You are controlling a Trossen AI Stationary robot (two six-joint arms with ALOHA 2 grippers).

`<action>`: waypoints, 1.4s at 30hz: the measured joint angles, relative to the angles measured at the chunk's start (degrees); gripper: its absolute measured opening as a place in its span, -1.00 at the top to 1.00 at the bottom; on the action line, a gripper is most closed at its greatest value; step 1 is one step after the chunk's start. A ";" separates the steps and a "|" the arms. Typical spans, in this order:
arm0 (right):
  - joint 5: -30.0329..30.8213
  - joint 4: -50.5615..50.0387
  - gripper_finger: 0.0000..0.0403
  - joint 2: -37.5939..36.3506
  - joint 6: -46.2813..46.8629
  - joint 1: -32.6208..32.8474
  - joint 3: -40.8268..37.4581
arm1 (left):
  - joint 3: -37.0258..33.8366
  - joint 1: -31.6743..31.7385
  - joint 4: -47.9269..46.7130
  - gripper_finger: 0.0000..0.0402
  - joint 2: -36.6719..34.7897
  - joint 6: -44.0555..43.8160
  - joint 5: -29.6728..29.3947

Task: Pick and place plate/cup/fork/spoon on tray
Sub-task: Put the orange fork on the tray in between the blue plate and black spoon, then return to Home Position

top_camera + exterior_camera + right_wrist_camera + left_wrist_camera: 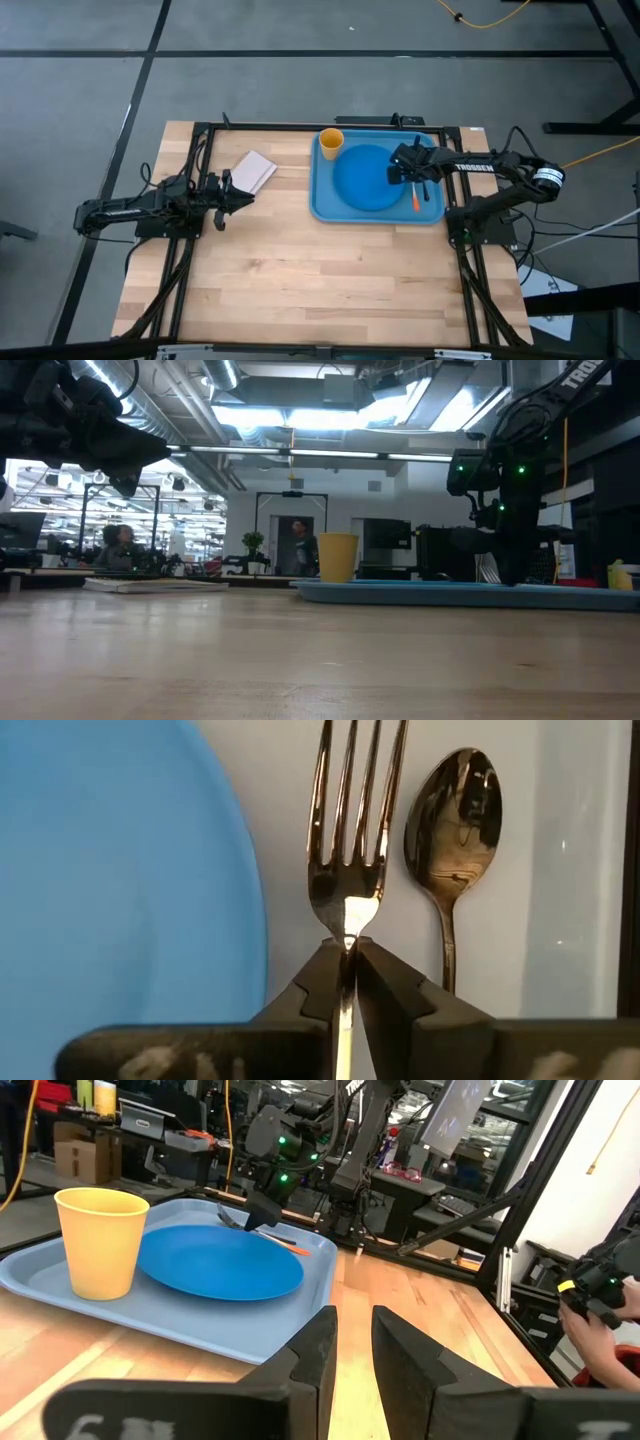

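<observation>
The light-blue tray [432, 205] lies at the table's far right and holds the round blue plate [362, 178] and, in its far left corner, the yellow cup [331, 141]. My right gripper [403, 173] is over the tray just right of the plate, shut on the fork [348, 840], whose orange handle [416, 198] points toward the near edge. The dark spoon [455, 820] lies on the tray floor beside the fork. My left gripper [238, 193] waits at the table's left, open by a narrow gap [353, 1342] and empty. My right gripper pinches the fork's neck [347, 935], just below the tines, between its two fingertips [322, 975]. The fingers come from above, slanting in from the table's right. The tines stick out past the fingertips over the tray floor, between plate and spoon. Whether the fork rests on the tray, I cannot tell.
A pale flat notebook [254, 171] lies on the table just beyond my left gripper. Bare wood [320, 270] fills the table's near half. A black frame [300, 127] runs along the far edge. A person's hands [600, 1305] show beyond the table.
</observation>
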 joint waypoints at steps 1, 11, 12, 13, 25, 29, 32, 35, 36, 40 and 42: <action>0.00 0.01 0.82 0.00 0.07 0.00 0.00 | 0.00 -0.02 0.00 0.71 0.00 0.02 0.02; 0.46 -0.10 0.82 0.00 -0.02 0.02 0.00 | 0.00 0.00 0.02 0.71 0.00 0.00 0.02; 0.47 -0.12 0.82 0.00 -0.02 0.02 0.00 | 0.00 0.00 0.00 0.71 -0.01 0.00 0.02; 0.48 -0.12 0.82 0.00 -0.02 0.02 0.00 | -0.01 0.00 0.00 0.71 -0.02 0.01 0.02; 0.46 -0.10 0.51 0.00 1.18 0.02 0.00 | 0.00 0.00 0.02 0.71 0.00 0.00 0.00; 0.17 -0.10 0.47 -0.07 1.14 0.02 0.00 | 0.00 -0.01 0.01 0.71 0.00 0.00 0.01; -0.35 -0.62 0.47 -1.49 0.60 0.10 0.52 | 0.00 -0.02 0.02 0.71 0.00 0.02 0.02; -0.39 -0.94 0.47 -4.22 -1.51 0.93 2.13 | -0.02 0.00 0.00 0.71 -0.02 0.02 0.02; -0.42 -1.09 0.47 -5.31 -2.08 1.41 2.54 | 0.00 -0.01 0.01 0.71 0.00 0.01 0.02; -1.77 -1.17 0.47 -10.23 -3.39 3.92 4.25 | 0.00 0.00 0.00 0.71 -0.02 0.00 0.02; -3.80 -1.17 0.47 -12.86 -4.72 5.28 5.11 | 0.00 0.00 0.00 0.71 -0.01 0.00 0.01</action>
